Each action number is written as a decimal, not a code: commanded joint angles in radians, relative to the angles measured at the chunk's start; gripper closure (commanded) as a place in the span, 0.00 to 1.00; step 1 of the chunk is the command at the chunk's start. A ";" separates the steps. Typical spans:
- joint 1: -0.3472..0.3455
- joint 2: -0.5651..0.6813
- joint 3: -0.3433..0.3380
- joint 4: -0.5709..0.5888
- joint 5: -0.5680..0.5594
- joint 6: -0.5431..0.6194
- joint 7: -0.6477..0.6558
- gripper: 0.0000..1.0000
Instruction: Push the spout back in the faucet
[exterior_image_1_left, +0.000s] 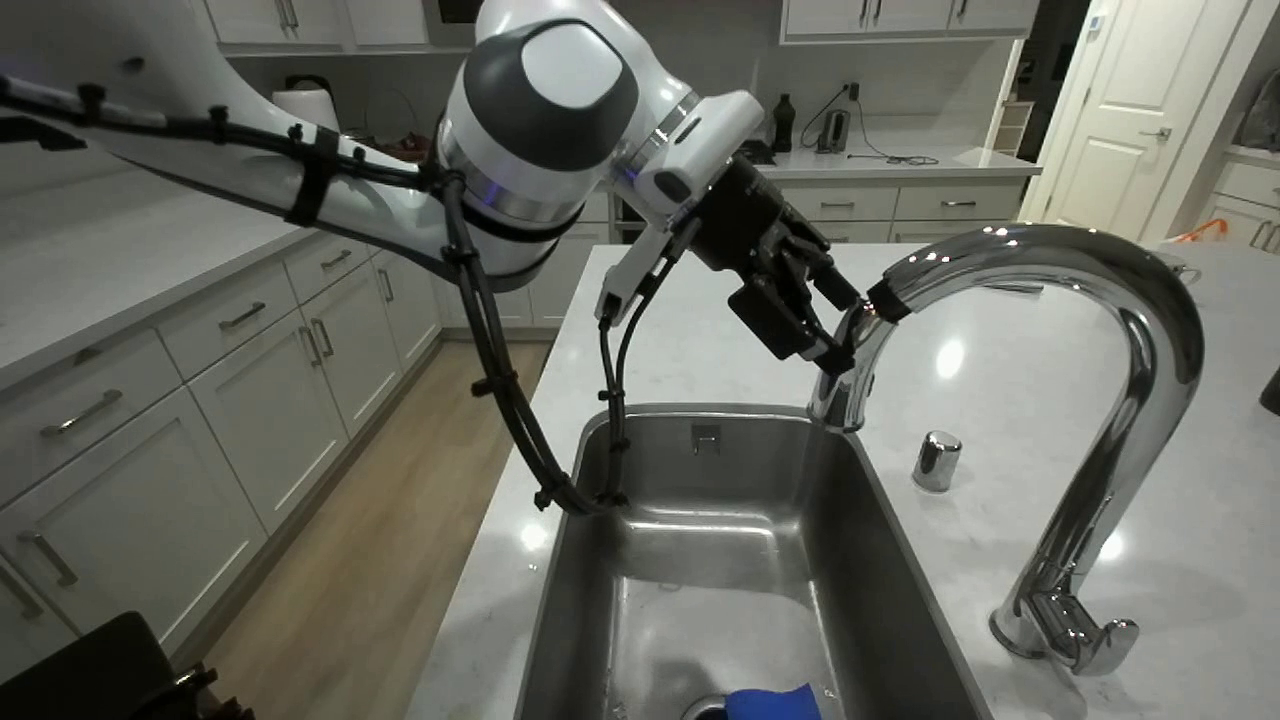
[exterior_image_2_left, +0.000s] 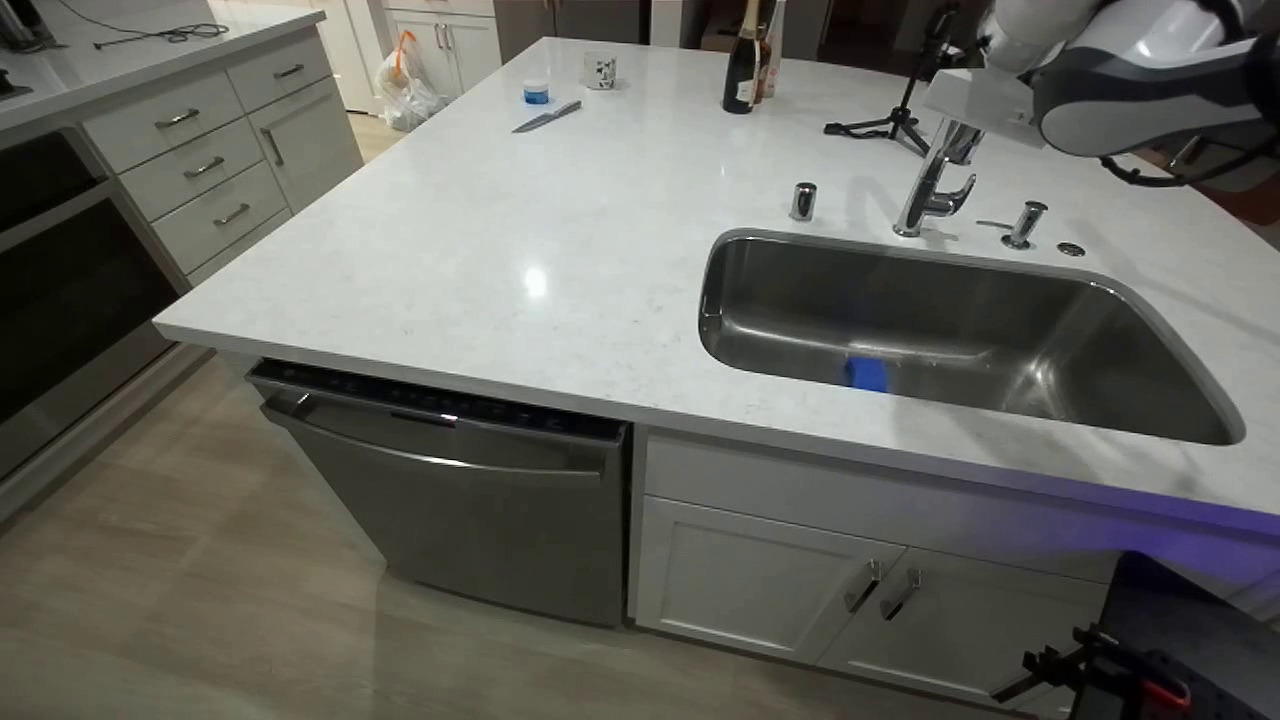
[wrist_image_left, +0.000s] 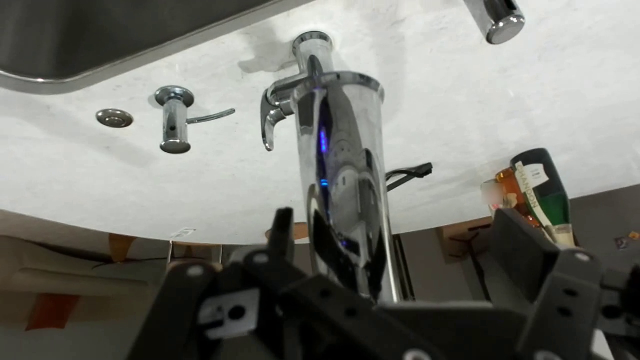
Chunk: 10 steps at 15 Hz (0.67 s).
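The chrome faucet (exterior_image_1_left: 1165, 330) arches over the counter beside the sink; its lower body also shows in an exterior view (exterior_image_2_left: 925, 190). The chrome spout (exterior_image_1_left: 842, 400) hangs at the end of the arch, tip down over the sink's edge. A black band shows where spout and tube meet; I cannot tell whether it is a gap, a collar or a finger. In the wrist view the spout (wrist_image_left: 345, 150) stands between the fingers of my gripper (wrist_image_left: 397, 220), closer to the left one. The fingers are wide apart. In an exterior view my gripper (exterior_image_1_left: 862, 330) is around the spout's upper part.
The steel sink (exterior_image_1_left: 720, 470) holds a blue sponge (exterior_image_1_left: 770, 704). A small chrome knob (exterior_image_1_left: 937, 461) and a soap dispenser (wrist_image_left: 174, 120) stand on the counter. Bottles (exterior_image_2_left: 743, 70), a small tripod (exterior_image_2_left: 895, 122) and a knife (exterior_image_2_left: 547, 117) are farther off.
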 joint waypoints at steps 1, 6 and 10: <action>0.059 0.040 -0.011 0.013 -0.105 -0.115 0.000 0.00; 0.111 0.118 0.015 0.027 -0.242 -0.334 -0.002 0.00; 0.116 0.166 0.042 0.020 -0.318 -0.411 -0.015 0.00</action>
